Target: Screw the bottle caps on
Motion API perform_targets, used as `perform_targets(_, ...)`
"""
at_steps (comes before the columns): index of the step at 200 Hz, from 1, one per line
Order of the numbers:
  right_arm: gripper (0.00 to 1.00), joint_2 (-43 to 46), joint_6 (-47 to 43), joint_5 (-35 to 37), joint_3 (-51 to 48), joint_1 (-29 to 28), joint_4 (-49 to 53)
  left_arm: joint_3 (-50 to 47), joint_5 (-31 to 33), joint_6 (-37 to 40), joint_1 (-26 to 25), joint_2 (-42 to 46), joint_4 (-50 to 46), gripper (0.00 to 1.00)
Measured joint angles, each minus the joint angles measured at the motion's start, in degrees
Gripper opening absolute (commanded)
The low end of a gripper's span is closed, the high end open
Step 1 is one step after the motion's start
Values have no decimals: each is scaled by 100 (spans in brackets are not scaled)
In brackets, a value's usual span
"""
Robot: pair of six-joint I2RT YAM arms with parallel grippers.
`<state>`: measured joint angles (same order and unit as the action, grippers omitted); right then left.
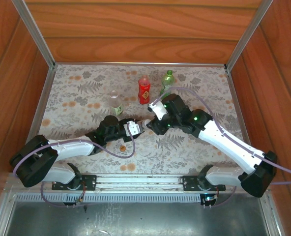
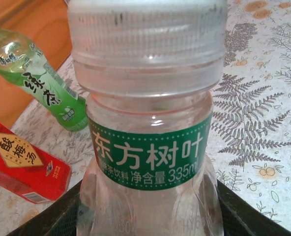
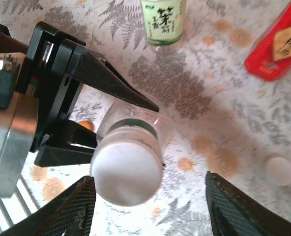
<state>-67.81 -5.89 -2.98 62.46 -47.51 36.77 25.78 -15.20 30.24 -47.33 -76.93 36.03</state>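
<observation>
A clear bottle with a green label (image 2: 150,162) is tipped toward the right arm, and my left gripper (image 2: 148,219) is shut on its body (image 1: 135,128). A white cap (image 2: 145,34) sits on its neck. In the right wrist view that white cap (image 3: 128,172) lies between the fingertips of my right gripper (image 3: 150,209), close to the left one. The jaws stand wide apart and do not hold it. My right gripper (image 1: 152,124) meets the bottle's top at mid table.
A red bottle (image 1: 144,90), a green bottle (image 1: 167,81) and a clear bottle (image 1: 115,103) stand behind the grippers. A loose white cap (image 3: 280,169) lies on the patterned cloth. A small orange-red cap (image 1: 122,147) lies near the left arm. Wooden walls (image 1: 135,29) enclose the table.
</observation>
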Motion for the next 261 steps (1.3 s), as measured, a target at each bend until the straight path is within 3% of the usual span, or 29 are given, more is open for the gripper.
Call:
perform_targets(29,69,334,-1172,-76,-164,31,-31,0,-9,0,0,2,0,48)
perform_targets(64,69,107,-2369,-201,107,31,197,-2,-13,0,0,0,0,48)
perform_targets(97,66,-280,-2955,-413,358,31,232,-2,-15,0,0,2,0,48)
perform_targets(131,56,-680,-3259,-588,568,31,348,-4,-15,0,0,13,-2,48)
perform_targets(211,24,-848,-3187,-699,684,31,562,-28,-15,-15,0,87,7,48)
perform_targets(231,13,-841,-2723,-673,684,26,553,-31,-28,-31,2,87,-4,48)
perform_targets(261,5,-831,-1473,-564,678,9,540,-28,-46,-74,2,87,-7,48)
